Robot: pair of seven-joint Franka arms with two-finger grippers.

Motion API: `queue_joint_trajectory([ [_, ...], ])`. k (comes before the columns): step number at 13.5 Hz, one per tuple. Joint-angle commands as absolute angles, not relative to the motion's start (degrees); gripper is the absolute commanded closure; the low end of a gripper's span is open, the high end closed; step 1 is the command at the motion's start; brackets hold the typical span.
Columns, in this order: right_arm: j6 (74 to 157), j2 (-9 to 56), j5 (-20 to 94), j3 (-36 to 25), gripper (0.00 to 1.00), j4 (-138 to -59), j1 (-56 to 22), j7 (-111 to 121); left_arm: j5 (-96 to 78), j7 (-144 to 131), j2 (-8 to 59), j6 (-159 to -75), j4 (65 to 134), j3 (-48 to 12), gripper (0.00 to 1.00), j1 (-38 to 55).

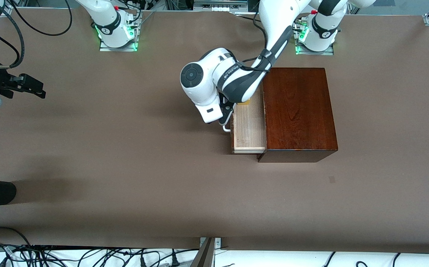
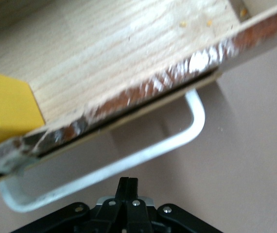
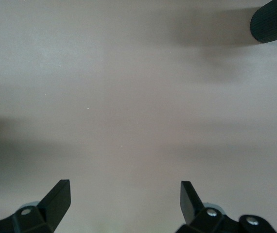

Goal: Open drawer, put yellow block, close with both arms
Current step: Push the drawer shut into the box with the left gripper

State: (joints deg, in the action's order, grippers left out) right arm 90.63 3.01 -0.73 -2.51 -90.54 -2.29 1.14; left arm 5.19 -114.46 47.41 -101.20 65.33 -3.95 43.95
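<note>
Currently, drawer (image 1: 249, 128) open, yellow block (image 2: 5, 109) inside.
We see the left end effector (image 2: 128, 187) pinched together by the handle (image 2: 129, 162); the right end effector (image 3: 124, 199) waits spread wide over the worktop (image 1: 125, 167).

Brown table (image 1: 125, 178); black cables (image 1: 88, 256) on white floor, probably; even light.

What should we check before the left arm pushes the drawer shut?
1. Yellow block in the drawer tray: ok.
2. Drawer open: ok, partly out of the box.
3. Left gripper shut, empty: ok.
4. Left gripper clear of the white handle: ok, just outside the loop, apart from it.
5. Right gripper open, waiting over bare table: ok.
6. Block clear of the box edge: cannot tell.
</note>
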Motion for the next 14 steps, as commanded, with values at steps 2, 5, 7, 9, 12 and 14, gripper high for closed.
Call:
queue_joint_trajectory([
  [2,90.6,2.9,-0.5,-1.6,0.0,-90.1,-1.2,1.9,7.0,-115.4,48.3,-100.5,63.7,-3.0,1.0,43.2],
  [5,90.7,2.9,-0.5,-1.6,0.0,-90.1,-1.2,1.9,7.1,-115.1,47.9,-99.6,63.8,-2.5,1.0,42.5],
  [7,90.7,2.8,-0.5,-1.6,0.0,-90.1,-1.2,1.9,7.3,-114.8,47.6,-97.7,63.9,-2.5,1.0,42.0],
  [9,90.6,2.8,-0.5,-1.6,0.0,-90.1,-1.2,1.9,7.4,-114.7,46.9,-96.8,65.0,-2.5,1.0,41.7],
  [12,90.6,2.8,-0.5,-1.6,0.0,-90.1,-1.2,1.9,7.5,-114.0,46.2,-93.9,65.5,-2.4,1.0,41.0],
  [14,90.6,2.8,-0.5,-1.6,0.0,-90.1,-1.2,1.8,7.4,-111.7,45.5,-92.6,65.9,-2.5,1.0,39.8],
])
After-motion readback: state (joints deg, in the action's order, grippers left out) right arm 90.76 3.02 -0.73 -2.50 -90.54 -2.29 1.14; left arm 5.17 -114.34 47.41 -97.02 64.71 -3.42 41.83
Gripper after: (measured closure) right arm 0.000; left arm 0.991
